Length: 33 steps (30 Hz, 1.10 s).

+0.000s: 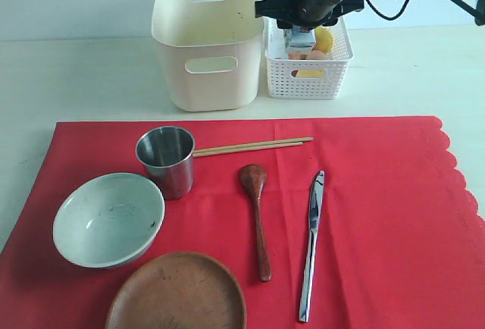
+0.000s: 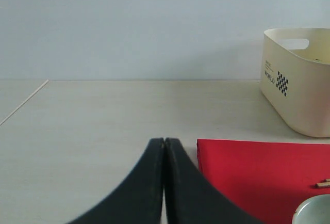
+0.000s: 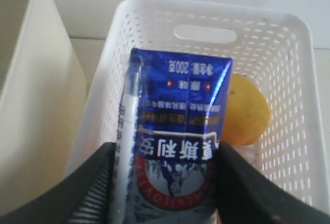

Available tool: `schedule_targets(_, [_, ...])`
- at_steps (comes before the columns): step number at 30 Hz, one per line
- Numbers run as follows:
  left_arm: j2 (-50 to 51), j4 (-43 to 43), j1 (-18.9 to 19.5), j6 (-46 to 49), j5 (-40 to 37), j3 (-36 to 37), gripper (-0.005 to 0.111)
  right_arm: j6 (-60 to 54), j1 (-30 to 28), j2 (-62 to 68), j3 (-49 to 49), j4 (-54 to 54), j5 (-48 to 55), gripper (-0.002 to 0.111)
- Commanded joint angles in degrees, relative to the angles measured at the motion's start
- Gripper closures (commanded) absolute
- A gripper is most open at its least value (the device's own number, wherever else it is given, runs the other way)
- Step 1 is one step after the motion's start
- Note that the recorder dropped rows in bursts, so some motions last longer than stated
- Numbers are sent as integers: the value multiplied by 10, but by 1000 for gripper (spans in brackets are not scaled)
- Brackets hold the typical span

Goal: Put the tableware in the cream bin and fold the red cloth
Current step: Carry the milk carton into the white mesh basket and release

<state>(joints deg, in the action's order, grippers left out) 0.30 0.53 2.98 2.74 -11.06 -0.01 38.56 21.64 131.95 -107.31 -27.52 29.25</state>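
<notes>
Right pincer clamps the milk carton inside the white lattice basket, next to a yellow fruit. The tableware lies well apart from it on the red cloth: steel cup, bowl, plate, spoon, chopsticks, knife. Cream bin stands just beside the basket. Left pincer is closed tight, holding nothing, over bare bench beside the cloth's edge.

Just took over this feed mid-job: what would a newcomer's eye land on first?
The big red cloth spread on the table, with cup, bowl, plate, spoon, knife and chopsticks laid out on it. Behind it, the right end effector grips a blue carton in the white basket, beside the cream bin.
</notes>
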Motion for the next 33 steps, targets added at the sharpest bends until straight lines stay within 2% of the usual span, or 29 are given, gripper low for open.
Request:
schedule_targets(1, [-3, 6, -4, 1, 0, 0, 104, 5, -3, -7, -11, -5, -21, 108])
schedule_targets(11, [-3, 6, -4, 1, 0, 0, 104, 5, -3, -3, -11, -3, -26, 106])
schedule_targets(16, [-3, 6, -4, 1, 0, 0, 104, 4, -3, 0, -11, -3, -31, 88])
schedule_targets(24, [-3, 6, -4, 1, 0, 0, 104, 4, -3, 0, -11, 11, -39, 44])
schedule_targets(27, [-3, 6, -4, 1, 0, 0, 104, 2, -3, -1, -11, 19, -22, 31])
schedule_targets(33, [-3, 6, -4, 1, 0, 0, 104, -17, -3, -30, -11, 19, 36, 28])
